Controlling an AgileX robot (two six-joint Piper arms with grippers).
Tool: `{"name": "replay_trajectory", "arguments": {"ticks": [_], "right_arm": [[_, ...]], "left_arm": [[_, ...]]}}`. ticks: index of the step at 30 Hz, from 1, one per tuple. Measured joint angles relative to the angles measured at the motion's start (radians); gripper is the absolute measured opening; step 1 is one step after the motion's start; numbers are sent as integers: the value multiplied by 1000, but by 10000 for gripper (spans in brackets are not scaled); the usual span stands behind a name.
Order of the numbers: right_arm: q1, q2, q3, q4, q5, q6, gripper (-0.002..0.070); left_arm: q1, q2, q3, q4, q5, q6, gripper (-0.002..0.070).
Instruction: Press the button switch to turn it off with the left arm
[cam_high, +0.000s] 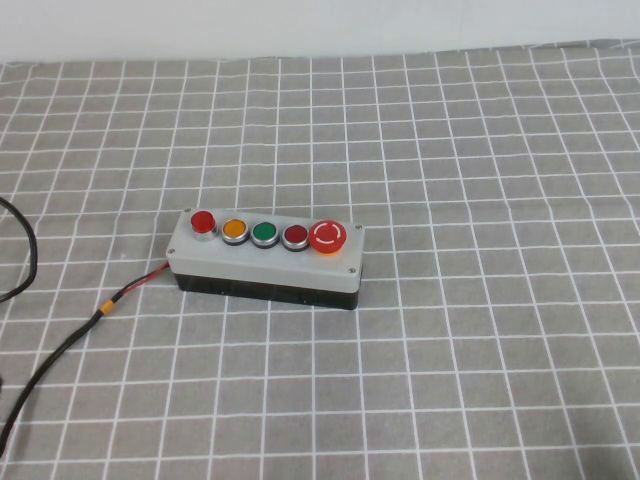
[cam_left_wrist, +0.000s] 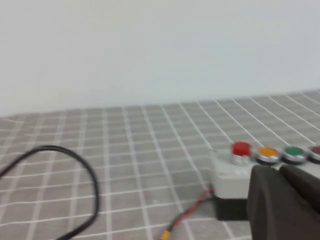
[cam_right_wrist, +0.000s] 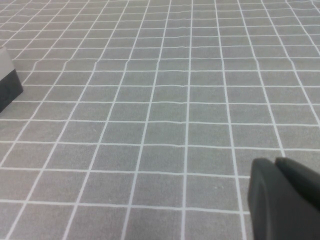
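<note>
The button switch (cam_high: 202, 222) is a small bright-red push button with a silver ring. It is the leftmost of five on a grey box (cam_high: 265, 262) with a black base, near the table's middle. It also shows in the left wrist view (cam_left_wrist: 241, 149). Neither arm shows in the high view. In the left wrist view my left gripper (cam_left_wrist: 280, 172) is shut and empty, hanging short of the box's near side, apart from the button. In the right wrist view my right gripper (cam_right_wrist: 275, 165) is shut and empty over bare cloth.
Along the box sit an orange button (cam_high: 234, 229), a green button (cam_high: 264, 233), a darker red button (cam_high: 296, 236) and a big red mushroom button (cam_high: 328, 236). A red wire with an orange connector (cam_high: 105, 308) and a black cable (cam_high: 45, 372) run off to the left. A grey checked cloth (cam_high: 480, 340) covers the table.
</note>
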Motion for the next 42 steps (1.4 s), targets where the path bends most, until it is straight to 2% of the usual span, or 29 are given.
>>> {"name": "replay_trajectory", "arguments": {"ticks": [6, 21, 42], "right_arm": [[0, 0, 0, 0, 0, 0, -17], [0, 0, 0, 0, 0, 0, -17], [0, 0, 0, 0, 0, 0, -17]], "left_arm": [[69, -108, 38, 71, 32, -83, -3], [71, -114, 39, 104, 403, -133, -3], [71, -114, 39, 104, 409, -135, -3]]}}
